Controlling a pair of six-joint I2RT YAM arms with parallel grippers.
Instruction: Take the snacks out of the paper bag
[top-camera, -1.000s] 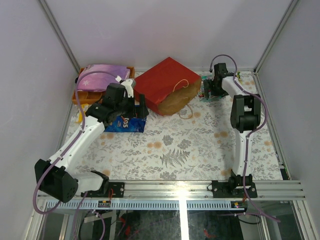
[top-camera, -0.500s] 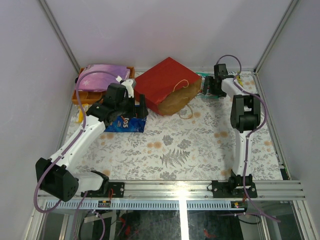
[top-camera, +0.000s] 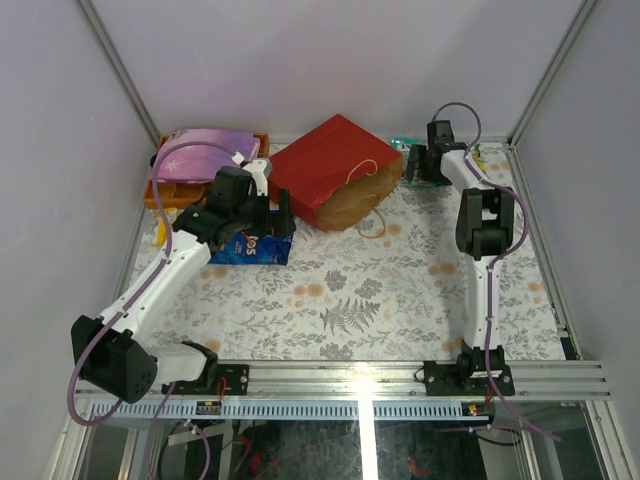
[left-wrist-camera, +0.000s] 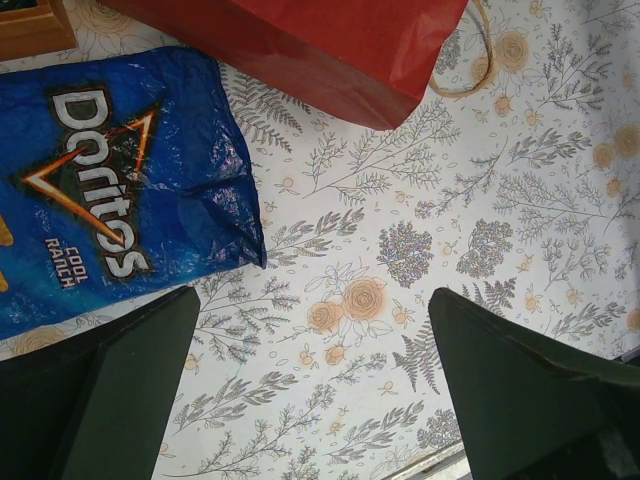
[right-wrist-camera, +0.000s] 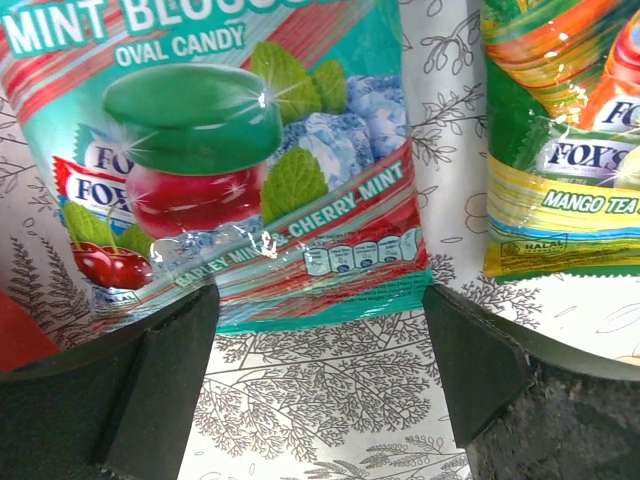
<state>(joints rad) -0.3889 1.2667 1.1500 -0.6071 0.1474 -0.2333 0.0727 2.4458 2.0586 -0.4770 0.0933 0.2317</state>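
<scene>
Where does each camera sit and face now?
Top external: above, behind left arm and right arm, facing down on the table; both show.
Left wrist: down onto Doritos bag and paper bag; open left pincer shows.
Right wrist: down onto mint packet, mango packet; open right pincer shows.
Shared: top and left wrist show Doritos bag.

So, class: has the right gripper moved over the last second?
Yes. The right gripper has shifted toward the far wall, judged against the paper bag.
</scene>
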